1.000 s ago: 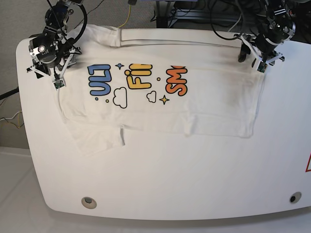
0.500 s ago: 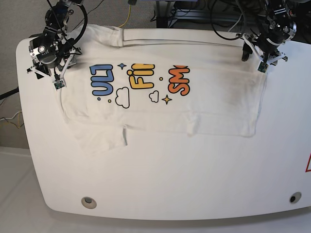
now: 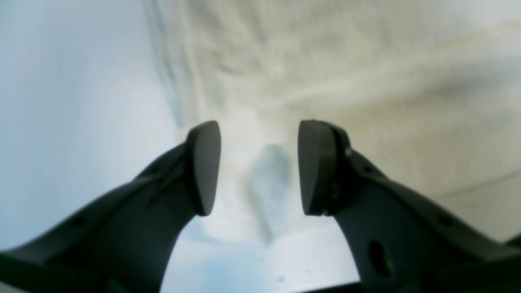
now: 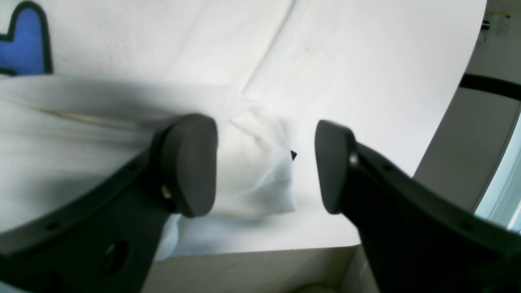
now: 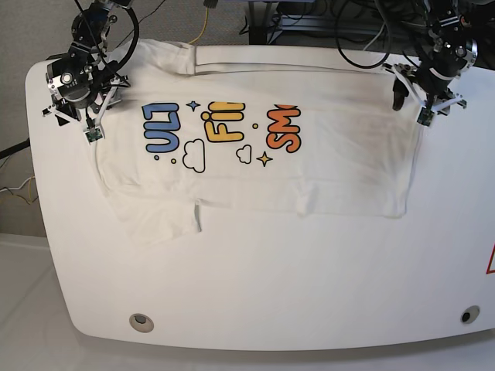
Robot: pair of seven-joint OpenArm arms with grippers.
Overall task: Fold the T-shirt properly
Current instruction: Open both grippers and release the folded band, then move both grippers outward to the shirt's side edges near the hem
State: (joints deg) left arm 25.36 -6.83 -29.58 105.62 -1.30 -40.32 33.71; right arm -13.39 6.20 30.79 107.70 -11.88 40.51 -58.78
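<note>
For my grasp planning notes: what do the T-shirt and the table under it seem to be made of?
T-shirt: looks like soft knit cloth, probably cotton, matte white; it creases and folds over itself.

Table: a hard, smooth white surface with a slight sheen, perhaps laminate or painted board; its rounded edge looks rigid. The exact material cannot be told.

On the T-shirt [image 5: 255, 147] you can read three cut-off pieces of print, their letters lying turned on their side in the base view: blue "UL" with part of a further letter, yellow "FI" with the start of another letter beside it toward the shirt's middle, then orange "SM" nearest the plain white half. A red triangle edge [image 5: 489, 259] shows well off the shirt's plain end; you can't read anything on it. In the wrist views no lettering is readable.
</note>
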